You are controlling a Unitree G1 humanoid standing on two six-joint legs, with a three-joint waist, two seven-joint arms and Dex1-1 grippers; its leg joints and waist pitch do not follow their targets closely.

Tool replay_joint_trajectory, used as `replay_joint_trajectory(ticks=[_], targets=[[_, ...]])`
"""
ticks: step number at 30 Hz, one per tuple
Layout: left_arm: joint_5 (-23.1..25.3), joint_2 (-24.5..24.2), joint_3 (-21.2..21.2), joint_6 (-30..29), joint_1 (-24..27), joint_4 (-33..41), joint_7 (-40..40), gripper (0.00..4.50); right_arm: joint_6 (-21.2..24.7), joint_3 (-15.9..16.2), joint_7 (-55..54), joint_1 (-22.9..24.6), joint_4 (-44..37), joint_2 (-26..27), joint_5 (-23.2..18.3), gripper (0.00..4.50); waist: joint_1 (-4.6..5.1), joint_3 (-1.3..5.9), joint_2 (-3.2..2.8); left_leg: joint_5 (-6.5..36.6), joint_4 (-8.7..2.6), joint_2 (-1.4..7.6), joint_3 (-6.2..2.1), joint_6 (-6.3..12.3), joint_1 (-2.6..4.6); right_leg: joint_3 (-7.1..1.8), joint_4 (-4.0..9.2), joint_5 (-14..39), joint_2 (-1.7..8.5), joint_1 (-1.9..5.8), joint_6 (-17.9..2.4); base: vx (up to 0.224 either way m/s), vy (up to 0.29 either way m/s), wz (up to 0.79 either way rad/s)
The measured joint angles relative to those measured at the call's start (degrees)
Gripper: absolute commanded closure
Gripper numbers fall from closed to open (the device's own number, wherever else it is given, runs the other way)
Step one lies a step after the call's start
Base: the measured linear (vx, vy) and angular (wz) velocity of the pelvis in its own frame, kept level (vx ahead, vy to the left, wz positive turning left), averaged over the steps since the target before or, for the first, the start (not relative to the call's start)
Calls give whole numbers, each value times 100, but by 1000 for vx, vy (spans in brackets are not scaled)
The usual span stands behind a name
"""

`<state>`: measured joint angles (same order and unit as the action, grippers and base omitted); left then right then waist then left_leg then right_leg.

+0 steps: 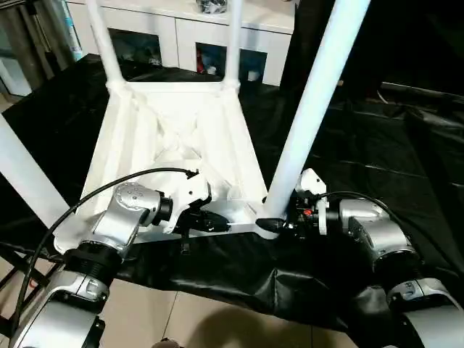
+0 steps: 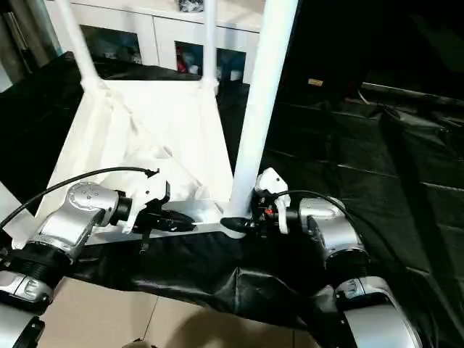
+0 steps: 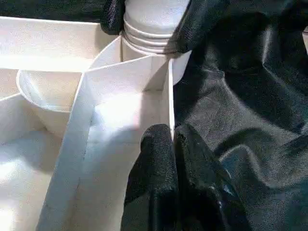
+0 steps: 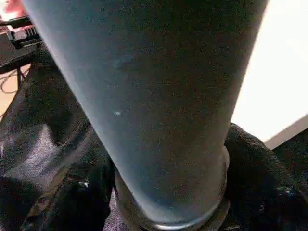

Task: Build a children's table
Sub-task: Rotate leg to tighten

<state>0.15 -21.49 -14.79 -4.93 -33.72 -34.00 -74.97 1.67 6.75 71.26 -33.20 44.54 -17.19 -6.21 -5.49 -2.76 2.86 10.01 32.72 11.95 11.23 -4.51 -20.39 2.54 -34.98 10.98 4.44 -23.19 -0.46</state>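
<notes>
**Upturned children's table, both tools engaged at near edge**

Lying upside down on the black-draped table (image 1: 377, 159): the children's table (image 1: 181, 123), ribbed underside up, directly ahead of both tools. Behind it, past the table's far edge, a white cabinet (image 1: 188, 29).

Left tool (image 1: 210, 217): clenched, black fingers (image 3: 159, 163) pressed together with the thin near rim wall running in between them, so pinching that rim. Just beyond the fingertips, a rounded rib cup (image 3: 43, 101) moulded into the underside.

Right tool (image 1: 279, 226): closed around the foot of the near-right leg (image 1: 312, 109), one finger on each side, pads against the ringed base (image 3: 149, 38) where it enters the corner socket. Rising steeply from between those fingers, tilted slightly away from the left tool.

Between the two tools: a short stretch of the near rim, bare.

Farther ahead of the tools, standing upright from the far corners: two more legs (image 1: 109, 43) (image 1: 233, 43). Outward of the left tool, beyond its silver forearm: a fourth leg (image 1: 25, 181) slanting up from the near-left corner.
</notes>
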Motion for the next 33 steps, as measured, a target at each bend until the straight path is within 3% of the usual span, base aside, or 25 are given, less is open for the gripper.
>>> replay_joint_trajectory(ticks=[6,15,20,21,28,33], targets=[[17,64,40,-71,-1,-7,167,450,71,-141,-272,155,-125,98,-46,178,-24,1,1,-1,1,0,0,-1,15,-3,-3,0,0,9,0,0,0,0],[349,710,162,-523,-185,-241,1617,450,173,-677,-2661,-129,454,747,12,178,168,3,6,-3,5,-6,-13,-5,37,-15,3,8,1,18,19,0,0,0],[439,929,165,-688,-189,-213,2099,450,178,-748,-3606,-307,641,1012,184,178,220,9,2,-3,4,-8,-22,-4,39,-10,4,9,2,22,20,0,0,0],[458,965,165,-733,-189,-189,2176,450,138,-781,-3796,-331,689,1077,191,123,225,9,3,-3,4,-8,-22,-4,38,-11,4,9,2,22,20,0,0,0],[463,957,165,-773,-186,-109,2127,450,-45,-833,-3756,-334,730,1143,235,79,231,9,3,-3,4,-9,-21,-4,31,-12,4,7,2,18,20,0,0,0],[344,670,147,-570,-77,53,1580,450,-241,-591,-2679,-195,532,775,227,79,244,8,2,-3,-3,-6,-21,-5,25,-8,1,-10,0,10,-3,0,0,0]])
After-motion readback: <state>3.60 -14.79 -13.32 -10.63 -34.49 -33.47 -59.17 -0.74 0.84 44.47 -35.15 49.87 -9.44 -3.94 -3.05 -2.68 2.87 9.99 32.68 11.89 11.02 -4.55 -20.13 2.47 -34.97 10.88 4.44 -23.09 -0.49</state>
